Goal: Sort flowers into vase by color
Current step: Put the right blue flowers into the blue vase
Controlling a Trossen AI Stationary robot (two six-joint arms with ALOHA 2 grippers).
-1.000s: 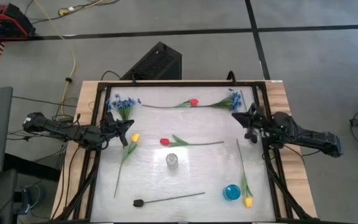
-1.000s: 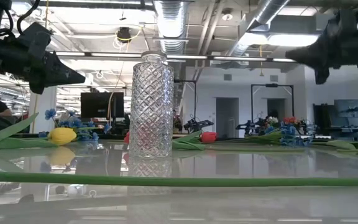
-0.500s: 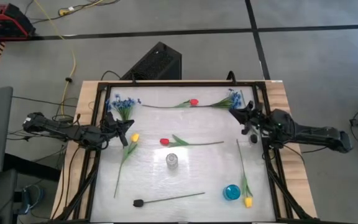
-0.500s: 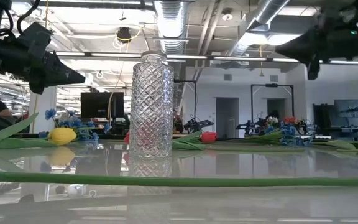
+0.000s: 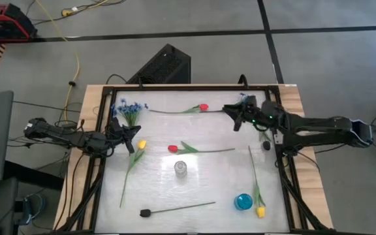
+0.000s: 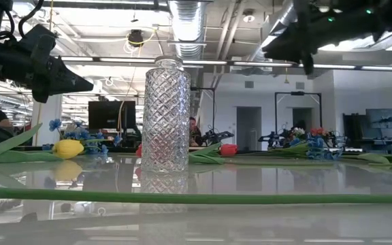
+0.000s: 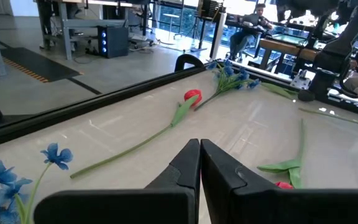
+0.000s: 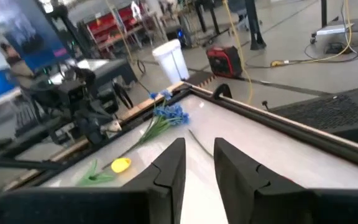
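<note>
Right pincer (image 5: 235,118) now over far blue spray (image 5: 245,104), beside red tulip (image 5: 203,107).

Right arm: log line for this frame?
right gripper: open, empty, above far edge near blue spray | left gripper: shut, idle | clear vase: empty

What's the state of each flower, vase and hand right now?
Clear vase: upright, empty.
Blue vase: upright, empty.
Red tulips: flat on table.
Yellow tulips: flat on table.
Blue sprays: flat at far edge.
Black stem: flat near front edge.
Left hand: shut, empty, above the table's left side.
Right hand: open, empty, by far blue spray.
</note>
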